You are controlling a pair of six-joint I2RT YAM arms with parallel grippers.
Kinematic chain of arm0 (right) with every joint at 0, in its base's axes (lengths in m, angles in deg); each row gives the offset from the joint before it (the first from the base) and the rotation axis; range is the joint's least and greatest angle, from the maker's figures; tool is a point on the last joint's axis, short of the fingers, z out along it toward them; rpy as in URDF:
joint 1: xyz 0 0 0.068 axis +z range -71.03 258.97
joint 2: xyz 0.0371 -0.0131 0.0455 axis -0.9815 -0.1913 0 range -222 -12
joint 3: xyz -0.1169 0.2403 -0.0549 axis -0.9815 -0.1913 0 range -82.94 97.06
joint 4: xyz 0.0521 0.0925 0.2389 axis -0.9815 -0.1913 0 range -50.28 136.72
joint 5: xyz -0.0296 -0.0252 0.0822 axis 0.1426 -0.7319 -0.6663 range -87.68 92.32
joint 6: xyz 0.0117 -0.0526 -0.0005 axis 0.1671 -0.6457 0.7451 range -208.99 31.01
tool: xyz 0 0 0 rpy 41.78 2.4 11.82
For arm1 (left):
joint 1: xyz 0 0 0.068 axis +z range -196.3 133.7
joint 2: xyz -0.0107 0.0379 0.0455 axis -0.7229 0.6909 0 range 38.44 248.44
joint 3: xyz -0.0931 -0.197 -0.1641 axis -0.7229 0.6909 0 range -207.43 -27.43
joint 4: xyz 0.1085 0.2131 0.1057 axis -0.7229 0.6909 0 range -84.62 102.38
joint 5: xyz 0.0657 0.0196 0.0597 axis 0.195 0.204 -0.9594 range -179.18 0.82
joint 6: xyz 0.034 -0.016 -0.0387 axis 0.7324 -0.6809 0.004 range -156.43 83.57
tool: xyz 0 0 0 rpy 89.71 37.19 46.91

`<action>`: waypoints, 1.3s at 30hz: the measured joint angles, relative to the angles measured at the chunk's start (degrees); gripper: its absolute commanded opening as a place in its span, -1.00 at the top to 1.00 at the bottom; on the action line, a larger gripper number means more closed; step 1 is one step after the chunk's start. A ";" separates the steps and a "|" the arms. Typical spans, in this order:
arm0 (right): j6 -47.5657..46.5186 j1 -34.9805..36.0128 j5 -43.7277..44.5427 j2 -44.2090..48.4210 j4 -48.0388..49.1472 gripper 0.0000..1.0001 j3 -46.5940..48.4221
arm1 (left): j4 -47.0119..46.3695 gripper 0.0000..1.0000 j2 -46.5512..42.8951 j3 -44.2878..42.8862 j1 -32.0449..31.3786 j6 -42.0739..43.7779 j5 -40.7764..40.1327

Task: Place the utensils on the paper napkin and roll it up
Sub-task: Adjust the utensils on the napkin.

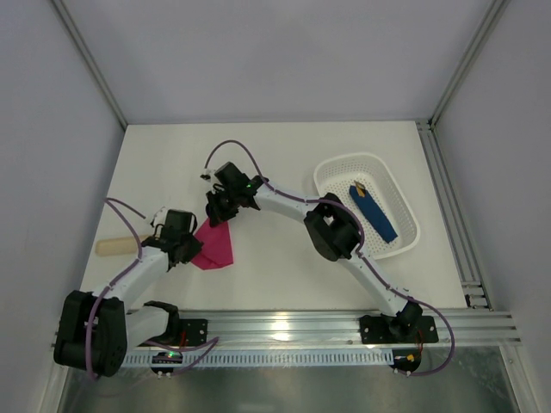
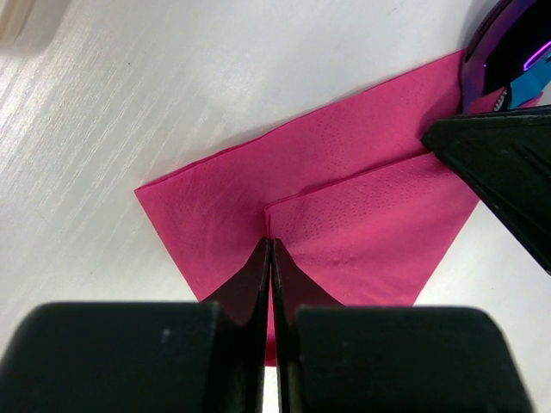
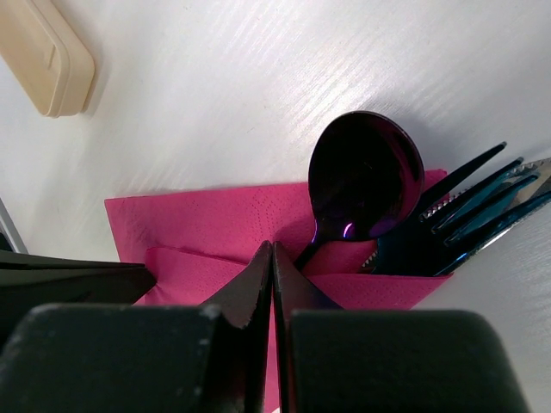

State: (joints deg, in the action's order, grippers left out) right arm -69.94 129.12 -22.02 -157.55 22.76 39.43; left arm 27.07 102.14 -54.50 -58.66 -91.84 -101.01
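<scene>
The magenta paper napkin lies left of centre with one flap folded over. In the right wrist view the napkin covers the handles of the dark purple utensils; the spoon head and fork tines stick out past its edge. My left gripper is shut, pinching the flap's corner on the napkin. My right gripper is shut on the flap edge beside the spoon. In the top view the left gripper and right gripper sit close together on the upper-left side of the napkin.
A pale beige flat stick lies left of the left arm. A white perforated basket at the right holds a blue flat strip. Grey walls close in the table on three sides.
</scene>
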 measured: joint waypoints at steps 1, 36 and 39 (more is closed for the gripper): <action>0.02 0.00 0.00 0.00 0.00 0.93 0.00 | 0.02 1.00 0.24 0.00 0.00 0.00 -0.11; 3.39 -3.02 -6.01 10.25 10.82 0.92 -9.03 | -1.44 1.00 2.80 -0.13 -0.04 0.04 -0.76; 7.32 -5.14 -12.11 12.07 16.85 0.92 -13.55 | -1.44 1.00 2.78 -0.13 -0.04 0.04 -0.76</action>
State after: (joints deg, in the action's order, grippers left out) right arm -62.62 123.99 -34.13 -145.49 39.61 25.87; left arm 25.63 104.91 -54.63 -58.70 -91.80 -101.78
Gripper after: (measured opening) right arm 0.039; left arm 0.002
